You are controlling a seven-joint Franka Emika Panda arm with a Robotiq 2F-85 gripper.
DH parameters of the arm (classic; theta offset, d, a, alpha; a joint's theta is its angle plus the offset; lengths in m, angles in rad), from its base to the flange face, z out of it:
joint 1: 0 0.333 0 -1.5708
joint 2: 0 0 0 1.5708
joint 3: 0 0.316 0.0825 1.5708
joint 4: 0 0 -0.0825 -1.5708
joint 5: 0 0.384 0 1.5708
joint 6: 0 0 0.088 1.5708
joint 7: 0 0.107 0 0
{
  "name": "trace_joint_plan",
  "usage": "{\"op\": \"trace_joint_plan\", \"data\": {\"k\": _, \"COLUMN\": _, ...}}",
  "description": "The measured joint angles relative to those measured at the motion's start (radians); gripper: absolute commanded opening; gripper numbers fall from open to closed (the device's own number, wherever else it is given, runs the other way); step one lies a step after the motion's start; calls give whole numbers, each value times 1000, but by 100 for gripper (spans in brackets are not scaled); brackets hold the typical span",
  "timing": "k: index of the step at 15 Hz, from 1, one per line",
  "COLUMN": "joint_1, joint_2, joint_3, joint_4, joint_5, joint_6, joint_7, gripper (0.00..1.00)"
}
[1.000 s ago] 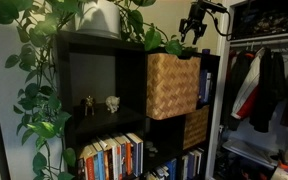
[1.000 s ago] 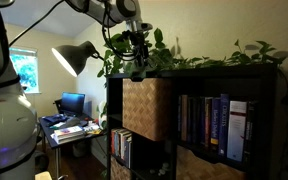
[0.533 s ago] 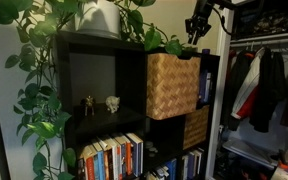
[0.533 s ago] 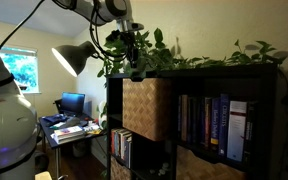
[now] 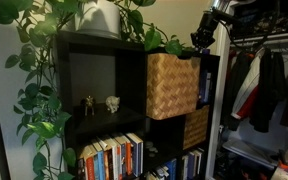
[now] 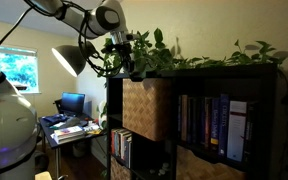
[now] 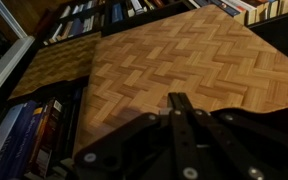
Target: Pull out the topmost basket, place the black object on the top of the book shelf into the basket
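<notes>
The topmost basket point(image 5: 172, 85), tan woven wicker, sits in the upper compartment of the black book shelf point(image 5: 62, 90), its face standing a little forward of the shelf front. In both exterior views my gripper point(image 5: 202, 38) hangs at the height of the shelf top, off the basket's front corner point(image 6: 147, 108). In the wrist view the gripper point(image 7: 176, 100) is shut, fingers pressed together with nothing showing between them, over the basket's weave point(image 7: 184, 60). I cannot make out the black object in any view; leaves hide the shelf top point(image 6: 224, 70).
A darker wicker basket point(image 5: 195, 127) sits one compartment lower. Trailing plants point(image 5: 39, 70) and a white pot point(image 5: 99, 18) crowd the shelf top. Books point(image 6: 214, 115) fill neighbouring compartments. Hanging clothes point(image 5: 264, 85) fill a closet beside the shelf; a lamp point(image 6: 74, 58) stands near the arm.
The gripper has gone from open to shut and has moved down toward the shelf top, out past the basket's front. The basket has not moved.
</notes>
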Motion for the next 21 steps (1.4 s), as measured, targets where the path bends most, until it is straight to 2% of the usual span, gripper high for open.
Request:
{"op": "trace_joint_plan", "data": {"k": 3, "joint_1": -6, "joint_2": -4, "joint_3": -1, "joint_4": -81, "joint_5": 1, "joint_6": 128, "joint_7": 0, "gripper": 3}}
{"op": "trace_joint_plan", "data": {"k": 7, "joint_1": -19, "joint_2": 1, "joint_3": -3, "joint_4": -136, "joint_5": 2, "joint_6": 227, "joint_7": 0, "gripper": 3}}
{"op": "trace_joint_plan", "data": {"k": 21, "joint_1": -81, "joint_2": 87, "joint_3": 17, "joint_4": -178, "joint_5": -5, "joint_6": 518, "joint_7": -1, "gripper": 3}}
